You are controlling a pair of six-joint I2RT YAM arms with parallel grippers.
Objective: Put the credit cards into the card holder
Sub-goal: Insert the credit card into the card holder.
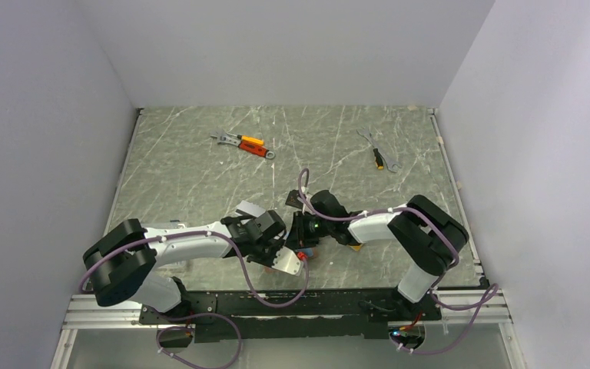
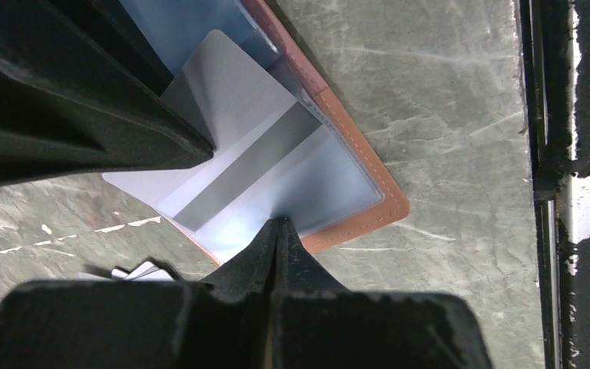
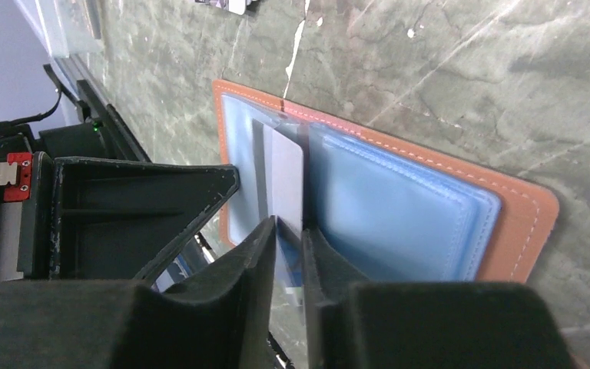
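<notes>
The reddish-brown card holder [image 3: 524,223] lies open on the marbled table, its clear blue-tinted sleeves facing up. A silver-grey credit card [image 2: 227,115] with a dark stripe sits partly inside one sleeve. My left gripper [image 2: 280,223] is shut, pinching the edge of that clear sleeve. The same card [image 3: 284,173] stands between the fingers of my right gripper [image 3: 292,224], which are a small gap apart, with the card against one finger only. In the top view both grippers [image 1: 273,232] [image 1: 306,229] meet over the holder and hide it. A black card [image 1: 295,200] lies just behind them.
More cards lie by the left gripper [image 1: 249,209], and an orange-gold edge [image 1: 357,247] peeks from under the right arm. Orange-handled tools [image 1: 246,144] and a small wrench [image 1: 380,156] lie at the far side. The table's metal front rail [image 2: 576,192] is close by.
</notes>
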